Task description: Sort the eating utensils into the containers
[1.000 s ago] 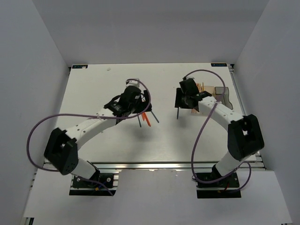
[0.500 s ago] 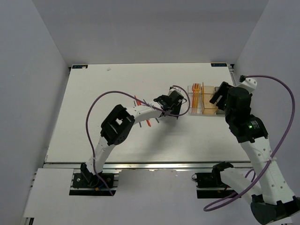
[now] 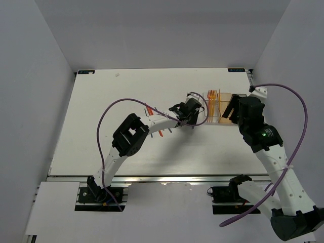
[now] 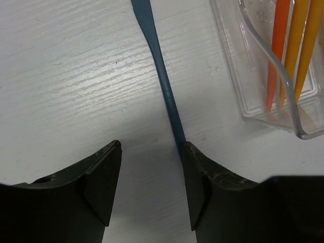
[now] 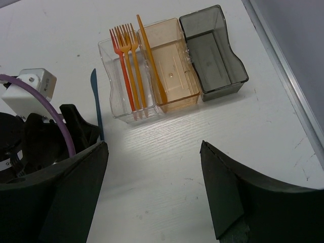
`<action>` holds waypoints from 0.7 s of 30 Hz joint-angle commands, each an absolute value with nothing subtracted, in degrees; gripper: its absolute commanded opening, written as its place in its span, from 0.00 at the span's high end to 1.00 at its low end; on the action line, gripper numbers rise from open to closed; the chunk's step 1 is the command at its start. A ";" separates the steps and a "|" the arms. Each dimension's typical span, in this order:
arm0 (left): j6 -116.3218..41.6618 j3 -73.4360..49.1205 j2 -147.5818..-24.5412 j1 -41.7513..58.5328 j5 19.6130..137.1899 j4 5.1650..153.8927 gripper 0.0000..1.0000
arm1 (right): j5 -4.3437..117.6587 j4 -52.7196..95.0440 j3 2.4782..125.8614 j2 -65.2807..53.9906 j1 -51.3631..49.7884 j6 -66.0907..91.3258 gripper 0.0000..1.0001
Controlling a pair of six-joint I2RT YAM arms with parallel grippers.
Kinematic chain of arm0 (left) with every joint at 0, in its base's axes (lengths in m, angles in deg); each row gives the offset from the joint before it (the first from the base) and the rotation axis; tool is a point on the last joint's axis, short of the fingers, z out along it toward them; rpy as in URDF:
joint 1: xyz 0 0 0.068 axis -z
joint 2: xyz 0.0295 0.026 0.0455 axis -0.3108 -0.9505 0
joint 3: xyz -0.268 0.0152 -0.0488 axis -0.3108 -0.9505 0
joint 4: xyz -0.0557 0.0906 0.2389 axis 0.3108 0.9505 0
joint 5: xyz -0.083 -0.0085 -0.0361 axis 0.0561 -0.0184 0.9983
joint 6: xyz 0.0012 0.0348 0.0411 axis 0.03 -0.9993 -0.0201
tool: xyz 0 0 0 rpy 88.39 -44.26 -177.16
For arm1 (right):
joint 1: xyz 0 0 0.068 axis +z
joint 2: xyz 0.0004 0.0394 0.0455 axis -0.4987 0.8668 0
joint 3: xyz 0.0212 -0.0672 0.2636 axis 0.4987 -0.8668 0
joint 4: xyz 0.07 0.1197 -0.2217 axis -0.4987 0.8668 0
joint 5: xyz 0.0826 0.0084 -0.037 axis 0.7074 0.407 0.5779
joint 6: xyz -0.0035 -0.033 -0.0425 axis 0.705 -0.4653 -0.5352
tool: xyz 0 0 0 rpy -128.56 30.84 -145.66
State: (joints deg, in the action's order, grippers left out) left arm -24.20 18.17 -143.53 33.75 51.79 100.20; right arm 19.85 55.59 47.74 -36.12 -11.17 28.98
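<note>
Fingers of the left gripper (image 4: 152,152) stand apart over the white table (image 4: 66,76), closed on nothing. A thin dark blue plastic knife (image 4: 162,81) lies flat between them, its near end against the inner face of the right-hand finger, with a gap between it and the other finger. Just beyond that right-hand finger sits a clear square plastic bin (image 4: 228,50) holding three orange and red-orange plastic forks (image 4: 296,45).

The right gripper (image 5: 154,147) hovers with its fingers spread wide and nothing between them. Ahead of those fingers the clear bin stands in a row with an amber-brown bin (image 5: 182,76) and a smoky grey bin (image 5: 217,50). A long orange plastic knife (image 5: 152,63) leans in the amber one. The blue knife lies just left of the row.

Behind the left fingers, beside the arm, lie what appear to be more red and orange pieces (image 3: 149,109), partly hidden in the top view.
</note>
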 commanded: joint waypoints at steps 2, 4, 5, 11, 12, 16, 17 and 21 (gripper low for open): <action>-22.10 16.93 -140.47 34.27 50.35 98.25 0.36 | 20.89 53.61 47.95 -36.89 -11.37 27.78 0.22; -21.93 17.45 -140.82 34.27 52.03 97.80 0.36 | 21.15 53.44 47.86 -36.98 -11.37 27.69 0.22; -21.93 19.19 -141.34 34.54 52.73 98.24 0.36 | 21.16 53.35 47.86 -36.98 -11.37 27.69 0.22; -22.10 25.70 -147.32 35.68 50.02 105.08 0.40 | 20.89 53.53 48.30 -37.42 -11.37 27.51 0.21; -21.93 27.37 -148.02 35.77 48.80 105.97 0.41 | 20.98 53.61 48.39 -37.68 -11.37 27.51 0.21; -21.58 31.94 -151.80 36.21 45.89 111.68 0.47 | 21.24 53.79 48.57 -38.47 -11.37 27.42 0.21; -21.58 32.30 -152.94 36.21 45.88 113.00 0.47 | 21.33 53.79 48.57 -38.56 -11.37 27.42 0.21; -20.61 30.99 -153.39 36.21 45.44 113.71 0.60 | 21.68 53.61 48.30 -39.00 -11.37 27.42 0.21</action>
State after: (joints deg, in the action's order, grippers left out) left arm -21.80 31.81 -152.21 36.13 45.85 107.81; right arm 21.18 55.55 47.71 -38.17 -11.17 28.04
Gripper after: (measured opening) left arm 0.434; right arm 0.789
